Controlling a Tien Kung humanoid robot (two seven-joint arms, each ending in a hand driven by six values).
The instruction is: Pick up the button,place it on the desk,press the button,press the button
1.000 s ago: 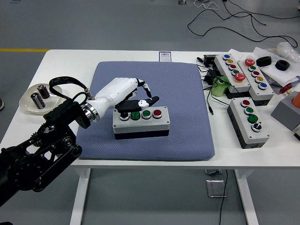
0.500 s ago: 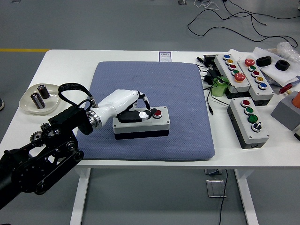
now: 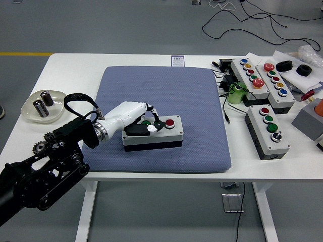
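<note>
A grey button box [image 3: 170, 135] with a black base lies on the blue-grey mat [image 3: 166, 85] in the middle of the white table. Its red button [image 3: 170, 122] shows at the right end, and a green button [image 3: 146, 122] peeks out beside it. My white left hand [image 3: 147, 125] rests on the box's left half with its fingers curled down over the left buttons, covering them. A black fingertip [image 3: 151, 129] with a white pad lies on the top face. The hand does not grasp the box.
A white dish [image 3: 30, 112] with batteries sits at the left edge. On the right stand three more button boxes [image 3: 267, 132] [image 3: 250, 74] [image 3: 275, 79], a green object [image 3: 235, 94], cables and black rings [image 3: 284, 65].
My left hand has dropped from above the box onto its top, its fingers curling over the left buttons. The box has not shifted.
</note>
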